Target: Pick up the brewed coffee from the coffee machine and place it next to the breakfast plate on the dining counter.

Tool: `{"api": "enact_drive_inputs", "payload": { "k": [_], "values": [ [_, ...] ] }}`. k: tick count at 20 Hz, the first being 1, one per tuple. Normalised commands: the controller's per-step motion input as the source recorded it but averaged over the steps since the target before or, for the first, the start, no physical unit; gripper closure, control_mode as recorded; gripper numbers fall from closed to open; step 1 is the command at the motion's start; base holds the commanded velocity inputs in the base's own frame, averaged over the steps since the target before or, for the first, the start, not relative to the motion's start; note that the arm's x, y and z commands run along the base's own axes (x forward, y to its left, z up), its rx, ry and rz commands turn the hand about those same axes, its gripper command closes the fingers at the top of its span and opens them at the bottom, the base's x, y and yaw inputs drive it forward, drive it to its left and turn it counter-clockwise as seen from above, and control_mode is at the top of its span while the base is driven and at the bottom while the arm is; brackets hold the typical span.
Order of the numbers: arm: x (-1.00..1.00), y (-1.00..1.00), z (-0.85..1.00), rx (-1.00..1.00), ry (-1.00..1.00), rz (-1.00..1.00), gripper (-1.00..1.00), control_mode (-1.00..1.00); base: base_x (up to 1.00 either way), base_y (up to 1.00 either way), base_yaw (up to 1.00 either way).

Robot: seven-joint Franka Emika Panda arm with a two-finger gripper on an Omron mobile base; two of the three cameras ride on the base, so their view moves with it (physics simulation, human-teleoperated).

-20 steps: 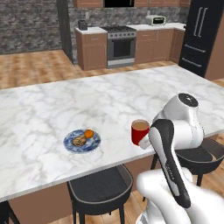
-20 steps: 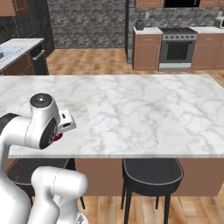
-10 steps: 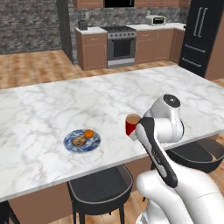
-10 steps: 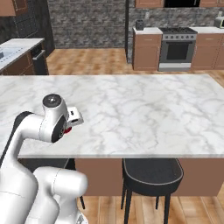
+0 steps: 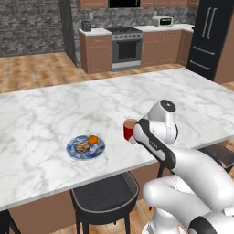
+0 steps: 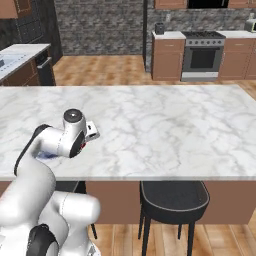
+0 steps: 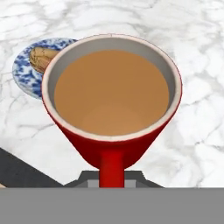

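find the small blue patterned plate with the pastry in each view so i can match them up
Left base view: the small round blue patterned plate lies left of centre on the white marble counter, left of the red mug.
Right base view: a blue sliver peeks out beside the white arm, probably the plate.
Hand view: upper left, behind the mug's rim.
Shared landmark: the red mug of coffee.

One red mug of coffee is held in the gripper above the dining counter, and on the counter (image 5: 55, 114) there is one blue plate (image 5: 85, 147), which carries one pastry (image 5: 82, 147) and one orange fruit (image 5: 93, 139). Three black stools (image 5: 104, 197) stand under the counter's near edge.
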Motion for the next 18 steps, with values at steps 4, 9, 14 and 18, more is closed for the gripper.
{"api": "enact_drive_inputs", "payload": {
  "k": [4, 9, 14, 18],
  "values": [
    [0.54, 0.32, -0.42, 0.00, 0.00, 0.08, 1.00, -1.00, 0.00, 0.00, 0.00],
    [0.59, 0.06, -0.34, 0.00, 0.00, 0.02, 1.00, -1.00, 0.00, 0.00, 0.00],
    [0.64, 0.05, -0.33, 0.00, 0.00, 0.00, 1.00, -1.00, 0.00, 0.00, 0.00],
    [0.58, 0.19, -0.35, 0.00, 0.00, 0.00, 1.00, -1.00, 0.00, 0.00, 0.00]
  ]
}}
